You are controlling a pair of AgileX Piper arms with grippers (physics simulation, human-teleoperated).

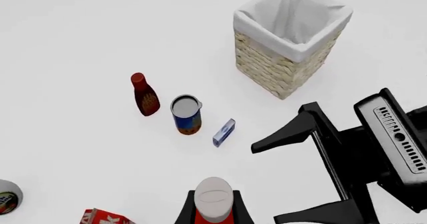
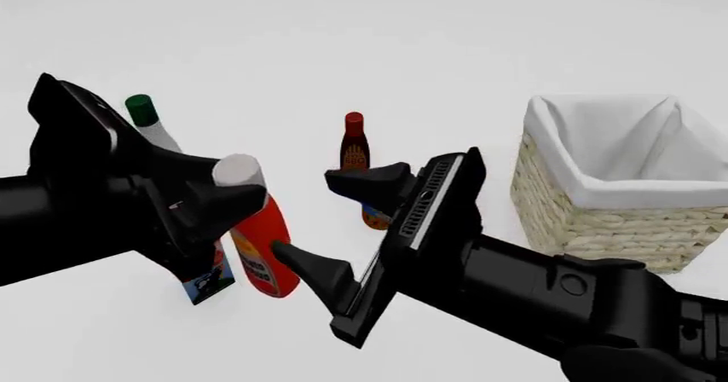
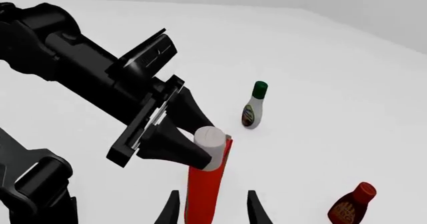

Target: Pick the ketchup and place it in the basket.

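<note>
The ketchup [image 2: 268, 254], a bright red bottle with a white cap, hangs tilted from my left gripper [image 2: 245, 199], which is shut on its neck just below the cap. In the left wrist view the cap [image 1: 213, 198] sits between the left fingers [image 1: 184, 211]. My right gripper [image 2: 305, 213] is open, its jaws spread towards the bottle's body but still short of it; in the right wrist view the ketchup [image 3: 203, 184] runs down between the right fingers [image 3: 256, 209]. The wicker basket [image 2: 592, 224] with a white liner stands to the right, apart from both grippers.
A dark brown-red bottle [image 2: 354, 147] and a can [image 1: 186, 115] stand mid-table behind the right gripper. A white bottle with a green cap [image 2: 146, 118] stands at the far left. A carton [image 2: 205, 281] sits under the left gripper. A small blue box [image 1: 224, 132] lies near the can.
</note>
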